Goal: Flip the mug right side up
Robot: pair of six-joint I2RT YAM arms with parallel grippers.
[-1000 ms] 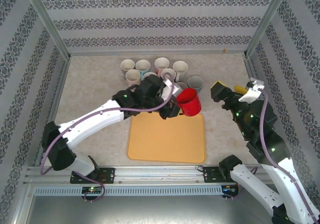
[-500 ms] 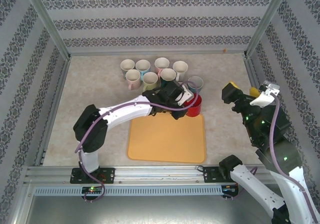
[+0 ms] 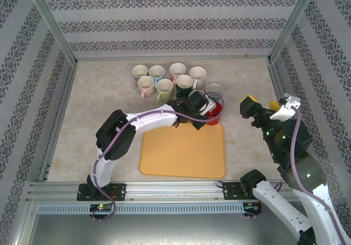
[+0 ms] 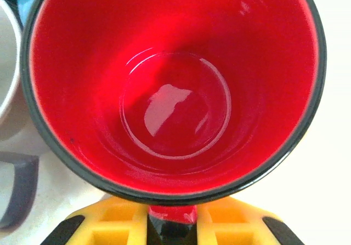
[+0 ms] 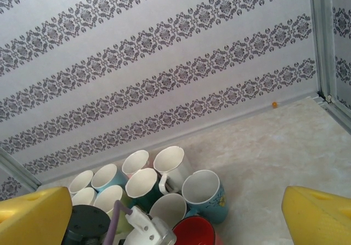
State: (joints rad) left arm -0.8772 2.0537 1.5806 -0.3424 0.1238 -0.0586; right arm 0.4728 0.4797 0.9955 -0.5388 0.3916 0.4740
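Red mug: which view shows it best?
Left wrist: it looks straight into the red mug, handle pinched in the left claw. Top external has it small, half hidden behind that claw; right wrist catches its rim at the bottom edge.

Table (image 3: 104, 102): beige, marbled surface. Orange mat (image 3: 184, 154) lies flat, front centre. Behind it, a close-packed cluster of pale cups (image 3: 164, 86), upright, mouths up. Blue-grey cup (image 3: 214, 90) at the cluster's right end. Striped patterned walls (image 3: 175, 26) on three sides.

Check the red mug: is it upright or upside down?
Upright. The left wrist view looks straight down into the red mug: its open mouth faces up, the glossy bottom shows, and it is empty.
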